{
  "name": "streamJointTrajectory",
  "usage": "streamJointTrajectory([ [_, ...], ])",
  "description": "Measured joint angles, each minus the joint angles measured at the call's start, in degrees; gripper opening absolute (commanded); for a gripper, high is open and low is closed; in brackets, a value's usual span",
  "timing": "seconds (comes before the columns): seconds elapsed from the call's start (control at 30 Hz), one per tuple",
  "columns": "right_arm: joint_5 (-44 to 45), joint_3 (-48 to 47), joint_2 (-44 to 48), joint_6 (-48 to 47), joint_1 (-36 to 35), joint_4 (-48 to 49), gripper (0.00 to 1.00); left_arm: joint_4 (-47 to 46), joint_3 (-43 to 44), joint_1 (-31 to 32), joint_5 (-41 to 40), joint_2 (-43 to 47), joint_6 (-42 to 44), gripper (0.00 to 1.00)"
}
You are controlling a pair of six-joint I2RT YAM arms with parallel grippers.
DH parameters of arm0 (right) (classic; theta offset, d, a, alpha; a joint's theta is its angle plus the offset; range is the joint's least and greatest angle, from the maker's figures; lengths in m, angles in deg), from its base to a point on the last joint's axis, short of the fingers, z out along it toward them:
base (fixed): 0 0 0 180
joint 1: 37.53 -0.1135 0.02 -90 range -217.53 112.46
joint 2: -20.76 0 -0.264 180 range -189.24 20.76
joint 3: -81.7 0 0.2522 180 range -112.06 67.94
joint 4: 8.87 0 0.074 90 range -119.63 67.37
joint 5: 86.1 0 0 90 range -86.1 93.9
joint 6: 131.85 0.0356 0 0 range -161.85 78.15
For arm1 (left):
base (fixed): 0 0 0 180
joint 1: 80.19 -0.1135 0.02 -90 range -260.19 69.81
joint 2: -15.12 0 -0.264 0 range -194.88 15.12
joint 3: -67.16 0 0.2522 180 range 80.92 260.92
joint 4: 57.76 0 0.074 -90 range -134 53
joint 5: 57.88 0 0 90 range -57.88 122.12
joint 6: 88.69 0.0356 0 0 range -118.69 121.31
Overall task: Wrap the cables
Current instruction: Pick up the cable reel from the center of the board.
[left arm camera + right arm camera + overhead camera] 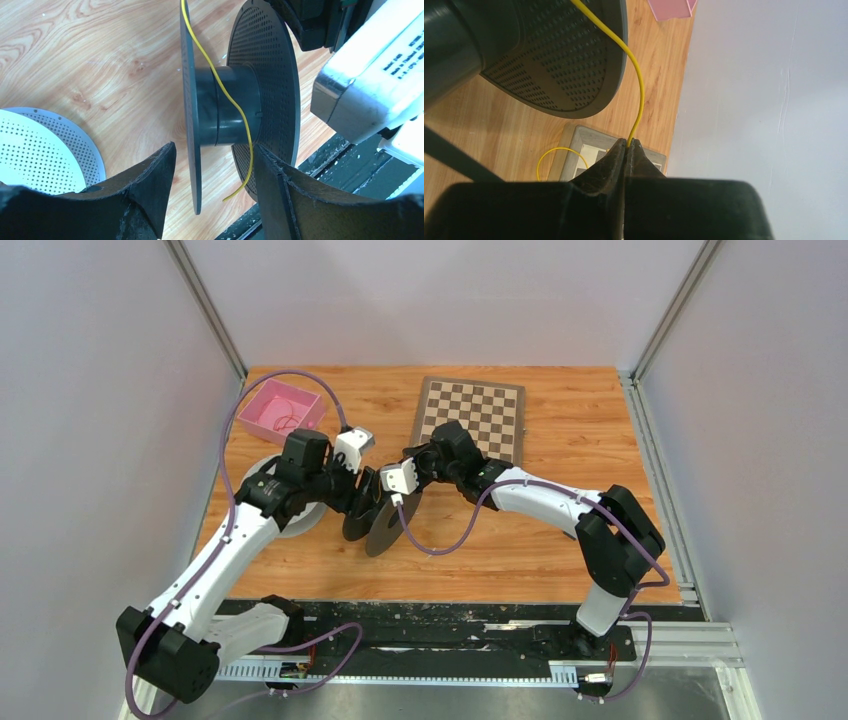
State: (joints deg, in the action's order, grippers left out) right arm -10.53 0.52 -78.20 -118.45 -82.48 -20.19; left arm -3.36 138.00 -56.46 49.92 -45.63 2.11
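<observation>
A black spool (225,105) stands on edge on the wooden table. The pale yellow cable (232,100) runs across its hub, its free end hanging by the right flange. My left gripper (214,146) is open, its fingers on either side of the spool's near flange. My right gripper (628,142) is shut on the yellow cable (640,85), which runs up from the fingertips to the spool (549,60); a slack loop of it lies behind the fingers. A thin orange-red cable (287,421) lies looped in the pink tray (262,406).
A pale perforated spool (45,145) lies flat under the left arm. A chessboard (470,418) sits at the back centre, just behind the right gripper. Grey walls close in the table on three sides. A black rail runs along the near edge.
</observation>
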Motion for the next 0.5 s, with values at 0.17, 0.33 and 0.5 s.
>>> streamJointTrajectory([
  [0.17,0.0,0.0,0.0,0.0,0.0,0.0,0.00,0.1,0.0,0.9,-0.4,0.0,0.4,0.62],
  [0.33,0.0,0.0,0.0,0.0,0.0,0.0,0.00,0.0,-0.6,1.4,-1.3,-0.4,0.8,0.59],
  [0.5,0.0,0.0,0.0,0.0,0.0,0.0,0.00,-0.1,-1.5,1.8,-2.5,-0.9,1.1,0.55],
])
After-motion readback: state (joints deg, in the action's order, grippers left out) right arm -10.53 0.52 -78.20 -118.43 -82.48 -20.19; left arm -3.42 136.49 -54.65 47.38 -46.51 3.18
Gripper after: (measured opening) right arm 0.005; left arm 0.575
